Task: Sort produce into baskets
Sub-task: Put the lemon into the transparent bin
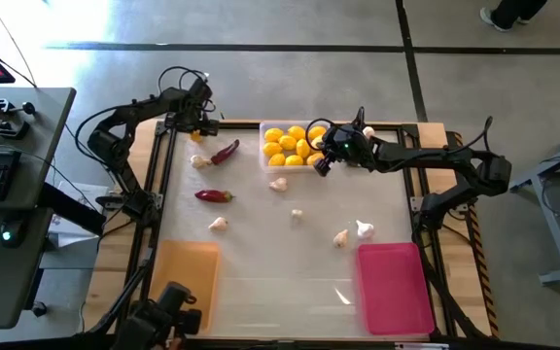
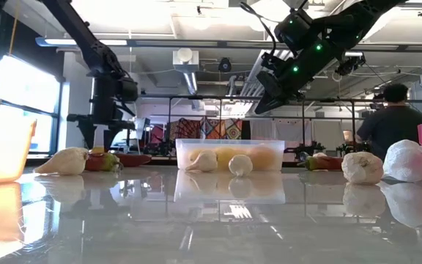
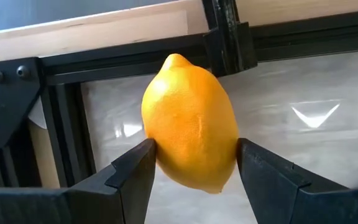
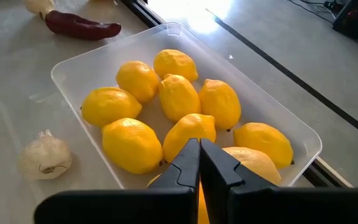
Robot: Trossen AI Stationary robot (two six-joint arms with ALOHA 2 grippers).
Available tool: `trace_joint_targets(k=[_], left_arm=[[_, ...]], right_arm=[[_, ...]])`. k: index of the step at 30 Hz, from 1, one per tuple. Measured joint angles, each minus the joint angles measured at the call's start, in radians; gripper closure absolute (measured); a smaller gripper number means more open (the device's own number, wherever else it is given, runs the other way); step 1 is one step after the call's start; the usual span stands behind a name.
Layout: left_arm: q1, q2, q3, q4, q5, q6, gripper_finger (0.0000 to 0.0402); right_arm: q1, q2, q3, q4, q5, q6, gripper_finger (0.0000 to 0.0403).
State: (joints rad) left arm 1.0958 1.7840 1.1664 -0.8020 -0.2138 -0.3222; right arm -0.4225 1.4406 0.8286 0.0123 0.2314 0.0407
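Glossy grey desk with sorting partly done. Orange tray and pink tray at the near edge hold nothing visible; clear tray at the far edge carries a heap of lemons. Three red chilies and several garlic bulbs lie loose between the trays, unsorted. Left claw, at the far left corner, pinches one lemon clear of the surface; right claw, pressed together and empty, hovers over the clear tray
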Motion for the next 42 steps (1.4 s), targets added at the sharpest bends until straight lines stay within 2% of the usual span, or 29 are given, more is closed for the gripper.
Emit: trace_joint_targets(k=[7,22,34,37,42], left_arm=[[0.023,0.003,0.014,-0.004,0.007,0.03,0.0195],[0.039,0.004,0.012,0.001,0.037,0.22,0.0193],[0.039,0.011,0.01,0.062,0.046,0.321,0.0137],[0.037,0.01,0.01,0.047,0.052,0.335,0.0143],[0.038,0.01,0.01,-0.02,0.047,0.364,0.0177]], right_arm=[[0.0,0.0,0.0,0.0,0.0,0.003,0.0403],[0.0,0.0,0.0,0.0,0.0,0.003,0.0403],[0.0,0.0,0.0,0.0,-0.003,0.003,0.0403],[0.0,0.0,0.0,0.0,-0.004,0.003,0.0403],[0.0,0.0,0.0,0.0,-0.004,0.003,0.0403]])
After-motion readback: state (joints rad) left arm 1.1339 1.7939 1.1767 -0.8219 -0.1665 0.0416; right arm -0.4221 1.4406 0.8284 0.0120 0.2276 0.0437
